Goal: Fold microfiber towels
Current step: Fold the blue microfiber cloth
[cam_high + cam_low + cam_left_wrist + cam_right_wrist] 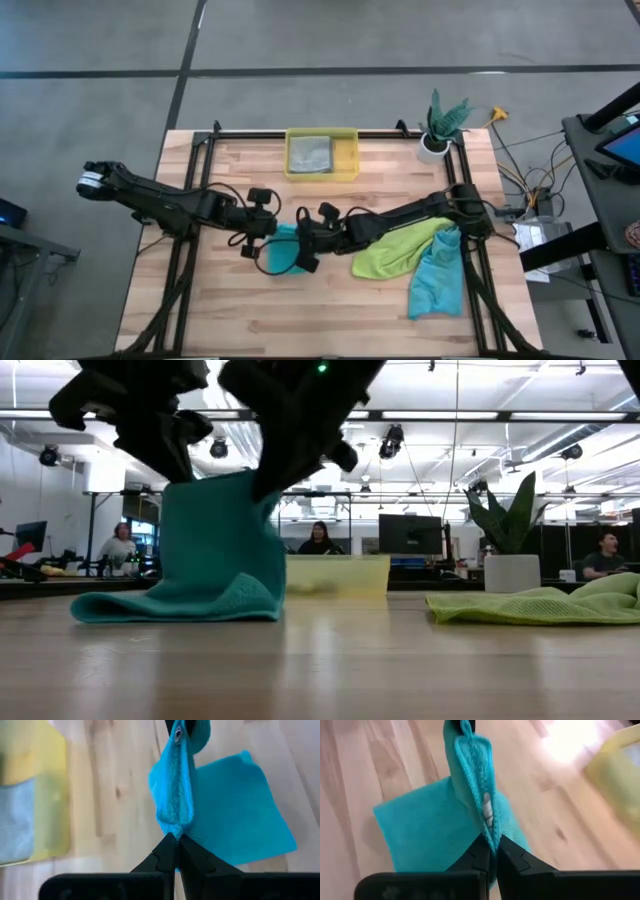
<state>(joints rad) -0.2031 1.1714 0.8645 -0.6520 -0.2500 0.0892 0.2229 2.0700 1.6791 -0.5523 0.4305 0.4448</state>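
A teal microfiber towel (284, 256) hangs between my two grippers over the middle of the table. Its lower part (175, 605) lies on the wood. My left gripper (257, 240) is shut on its left top end and my right gripper (304, 243) on its right top end. A lime green towel (392, 252) lies crumpled to the right, under the right arm. A second teal towel (438, 280) lies beside it. A light grey towel (310, 153) lies in the yellow bin (347, 160). My left gripper pinches the teal towel's bunched upper edge (174, 822) between its two fingers, slanting down from the table's left. The edge runs on to the other gripper. The towel hangs below, its lower part on the table. My right gripper pinches the other end of the same upper edge (485, 822) between its two fingers, slanting down from the table's right. Several layers are gathered there. The cloth hangs below the fingers (272, 480), its lower part flat on the wood.
The yellow bin stands at the far edge, middle. A potted plant (440, 128) stands at the far right corner. Bare wood lies at the near side (300, 320) and at the left. Behind the table, people sit at desks (320, 540).
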